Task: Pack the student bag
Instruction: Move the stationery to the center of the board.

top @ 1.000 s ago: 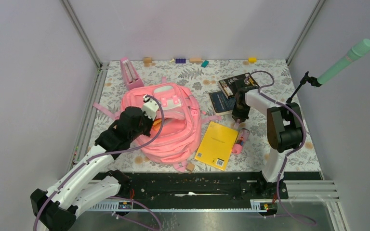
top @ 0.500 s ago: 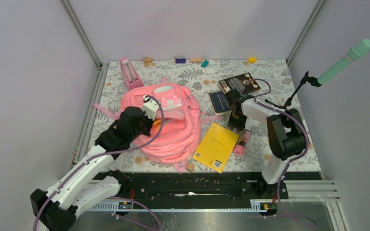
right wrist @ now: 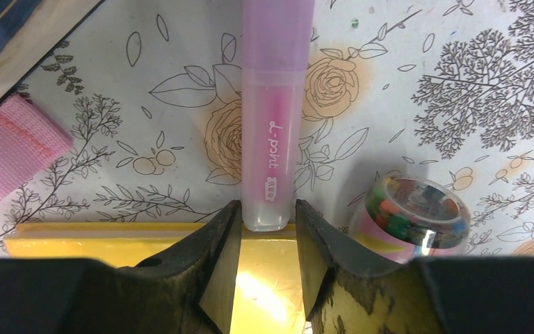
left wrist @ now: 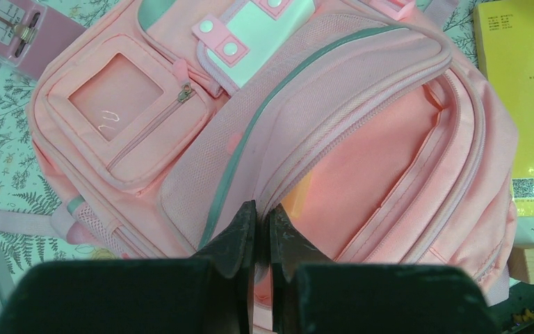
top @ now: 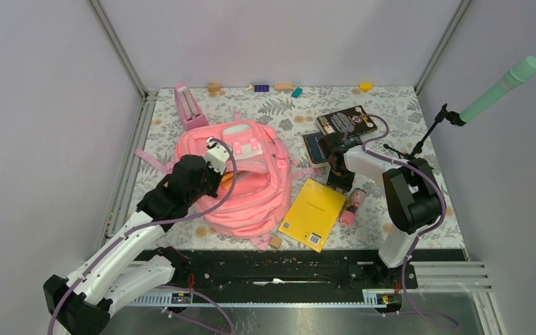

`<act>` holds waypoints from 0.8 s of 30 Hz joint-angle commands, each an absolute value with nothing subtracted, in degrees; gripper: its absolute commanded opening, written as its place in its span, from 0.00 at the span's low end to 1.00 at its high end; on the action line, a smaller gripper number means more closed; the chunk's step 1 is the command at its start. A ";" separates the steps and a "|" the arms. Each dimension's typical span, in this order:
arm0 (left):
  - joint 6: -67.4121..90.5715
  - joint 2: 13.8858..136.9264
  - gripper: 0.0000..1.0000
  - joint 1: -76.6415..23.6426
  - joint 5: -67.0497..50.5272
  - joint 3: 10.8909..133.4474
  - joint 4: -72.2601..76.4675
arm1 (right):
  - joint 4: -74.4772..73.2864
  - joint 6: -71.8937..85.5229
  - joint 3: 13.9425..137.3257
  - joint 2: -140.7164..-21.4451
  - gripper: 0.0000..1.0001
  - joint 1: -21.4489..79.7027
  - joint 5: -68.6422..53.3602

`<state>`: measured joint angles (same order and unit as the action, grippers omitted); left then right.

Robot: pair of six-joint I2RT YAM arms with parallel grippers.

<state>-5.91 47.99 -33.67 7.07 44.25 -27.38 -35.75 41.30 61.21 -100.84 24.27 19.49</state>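
My left fingers (left wrist: 247,226) are pinched shut on the upper lip of the student bag (top: 248,178), which lies flat on the left half of the bench (top: 391,112), its main compartment gaping toward the yellow book (top: 314,209) beside it. My right fingers (right wrist: 215,243) stand part open, one either side of the near end of a pink highlighter (right wrist: 274,104) that lies flat on the bench, and as far as I can see they have not closed on it. I take the step in hand to be picking up that pen for the bag. To do it well I would ease forward so the pads cover more of the barrel rather than just the butt, since a grip on the very end will likely let it swing. I would close gently, because the smooth plastic could squirt out. The clear tub of coloured bits (right wrist: 417,209) sits just beside my right-hand finger, so I would lift straight up to avoid knocking it, while the left holds the opening wide
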 commanded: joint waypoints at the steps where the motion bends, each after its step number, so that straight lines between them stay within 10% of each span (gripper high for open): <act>1: -4.83 45.57 0.00 -33.66 8.25 46.59 -21.18 | -37.93 42.41 62.78 -100.01 0.39 24.87 22.53; 9: -4.86 45.44 0.00 -33.66 8.40 46.58 -21.18 | -37.42 40.19 63.63 -100.64 0.17 24.87 21.32; 24: -4.92 45.90 0.00 -33.66 8.26 46.82 -21.34 | -41.75 33.92 60.08 -91.30 0.16 26.90 15.26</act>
